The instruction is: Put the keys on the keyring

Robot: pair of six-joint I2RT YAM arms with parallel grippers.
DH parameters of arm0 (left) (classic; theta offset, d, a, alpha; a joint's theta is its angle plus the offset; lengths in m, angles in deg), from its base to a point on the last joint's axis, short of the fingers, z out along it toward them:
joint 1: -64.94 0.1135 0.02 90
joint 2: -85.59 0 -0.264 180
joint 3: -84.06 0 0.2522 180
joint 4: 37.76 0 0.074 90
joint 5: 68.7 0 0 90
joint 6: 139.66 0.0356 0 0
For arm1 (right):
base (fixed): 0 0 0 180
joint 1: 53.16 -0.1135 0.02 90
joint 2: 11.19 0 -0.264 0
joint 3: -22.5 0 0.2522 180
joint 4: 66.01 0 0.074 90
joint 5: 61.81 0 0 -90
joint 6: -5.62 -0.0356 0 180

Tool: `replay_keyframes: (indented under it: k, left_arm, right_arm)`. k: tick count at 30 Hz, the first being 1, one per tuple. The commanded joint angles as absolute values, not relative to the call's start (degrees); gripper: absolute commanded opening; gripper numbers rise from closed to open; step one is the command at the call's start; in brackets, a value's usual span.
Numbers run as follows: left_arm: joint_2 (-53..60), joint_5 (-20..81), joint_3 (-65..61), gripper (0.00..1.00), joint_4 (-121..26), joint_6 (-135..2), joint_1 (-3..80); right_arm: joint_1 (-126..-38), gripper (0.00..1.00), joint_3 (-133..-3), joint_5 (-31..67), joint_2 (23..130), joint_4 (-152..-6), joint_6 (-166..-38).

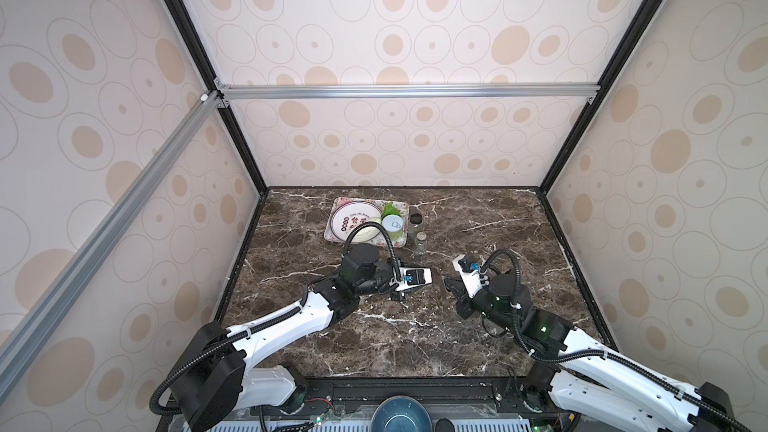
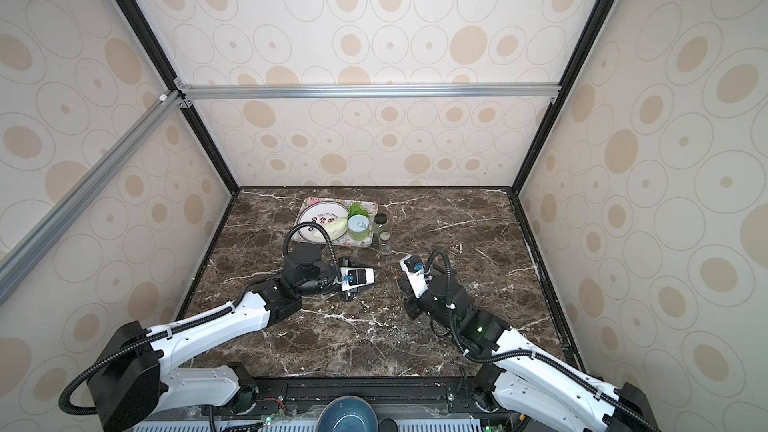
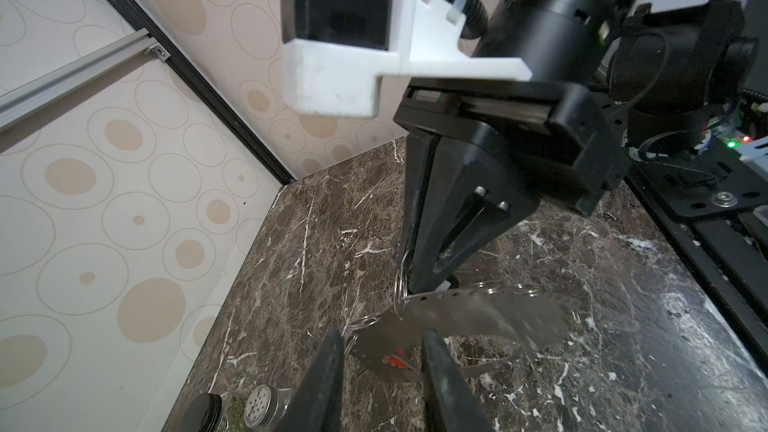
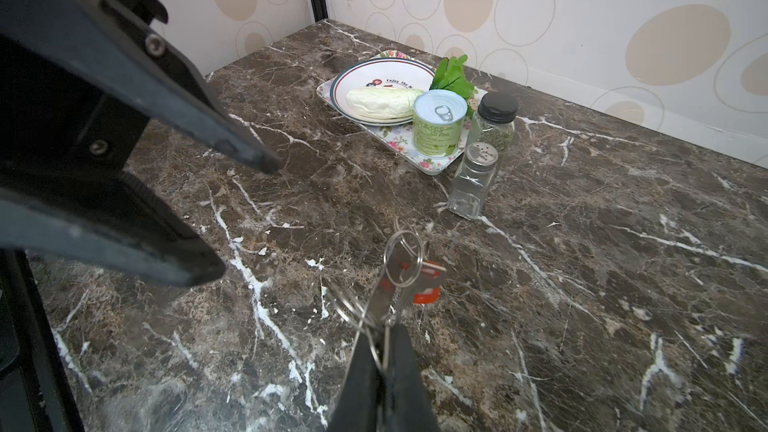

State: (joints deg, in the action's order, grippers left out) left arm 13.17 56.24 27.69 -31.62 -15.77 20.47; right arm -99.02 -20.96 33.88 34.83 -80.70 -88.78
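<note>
My right gripper (image 4: 384, 336) is shut on the keyring (image 3: 478, 309), a flat grey metal piece with a dotted edge, held well above the marble together with a bunch of thin wire rings (image 4: 403, 259). Among the rings hangs a silver key with a red-orange head (image 4: 428, 280). In the left wrist view that key (image 3: 392, 361) shows as a red patch between the fingers of my left gripper (image 3: 382, 340). The left gripper is open and its fingers do not touch the key. In both top views the two grippers face each other at mid-table, right gripper (image 1: 449, 284) and left gripper (image 2: 372, 280).
At the back a floral tray (image 4: 432, 164) holds a plate (image 4: 374, 76) with a cabbage leaf and a green can (image 4: 438, 122). Beside the tray stand a herb jar (image 4: 494, 118) and a glass shaker (image 4: 473, 180). A blue bowl (image 1: 397, 413) sits at the front edge.
</note>
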Motion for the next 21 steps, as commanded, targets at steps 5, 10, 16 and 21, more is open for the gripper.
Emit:
replay_keyframes:
  k: [5,10,16,21]
  left_arm:
    - [14.15,55.57,26.39,0.31,-32.12,-14.62,19.91]
    - [13.39,56.44,25.51,0.31,-33.21,-14.46,19.94]
    - [13.47,57.37,25.33,0.31,-34.93,-14.27,19.94]
    - [13.42,58.15,24.68,0.32,-37.48,-13.78,19.91]
  right_arm:
    - [-99.18,0.00,-21.85,34.18,34.16,-79.16,-87.98]
    - [-99.16,0.00,-21.59,32.92,34.15,-78.65,-87.69]
    - [-99.14,0.00,-21.45,31.68,34.68,-77.83,-87.80]
    - [-99.15,0.00,-21.15,30.48,34.87,-77.14,-87.71]
